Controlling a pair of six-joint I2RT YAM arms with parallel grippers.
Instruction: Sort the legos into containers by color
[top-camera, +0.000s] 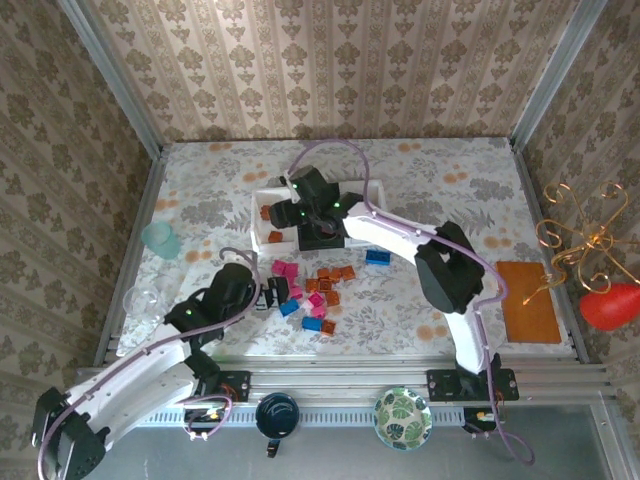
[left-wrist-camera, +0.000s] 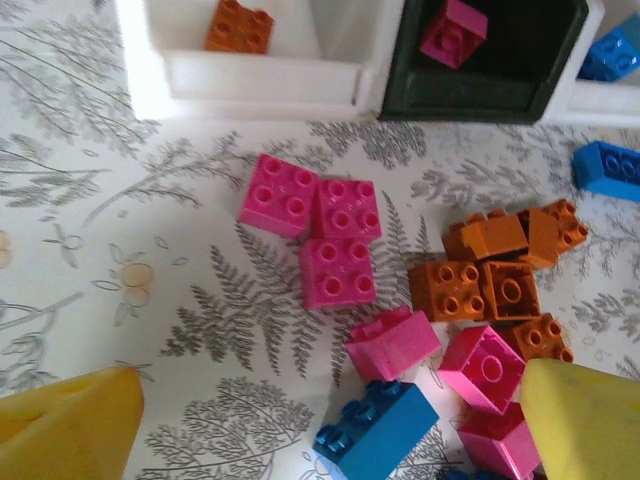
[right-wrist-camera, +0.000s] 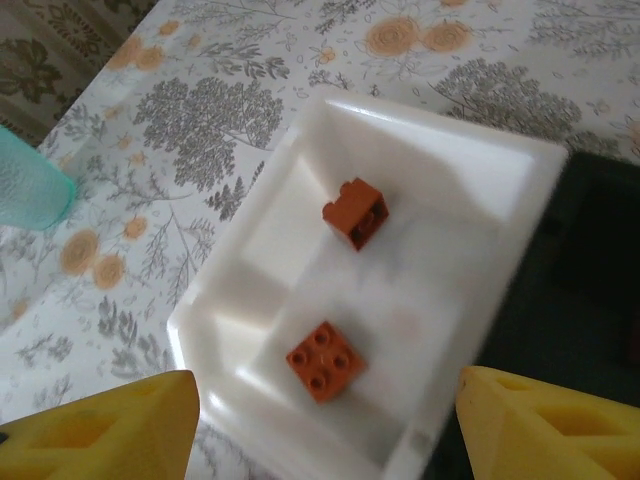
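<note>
The sorting is looking barely begun. The three containers (top-camera: 258, 225) are sitting in a row on the tabletop (top-camera: 420, 170), toward its far edge and about midway between its side edges, and each is showing only a little. The left white tray (right-wrist-camera: 250, 260) is carrying two orange bricks (right-wrist-camera: 355, 213). The black tray (left-wrist-camera: 470, 85) is showing one magenta brick (left-wrist-camera: 455, 30), and the right white tray (left-wrist-camera: 600, 105) is showing one blue brick (left-wrist-camera: 612, 52); parts of these two trays are lying out of sight. Most of the legos (top-camera: 320, 290) are lying loose between the trays and the near edge: a group of magenta bricks (left-wrist-camera: 312, 225), an orange cluster (left-wrist-camera: 495, 285) just beside them, and blue bricks (left-wrist-camera: 380, 440) at the fringes of the pile. The right pincer (right-wrist-camera: 328, 400) is hanging over the left white tray with its fingers spread and nothing between them. The left pincer (left-wrist-camera: 330, 400) is hovering over the loose pile, fingers wide and empty. By my reading, the bulk of all three colours is waiting to be carried over, with orange slightly ahead.
</note>
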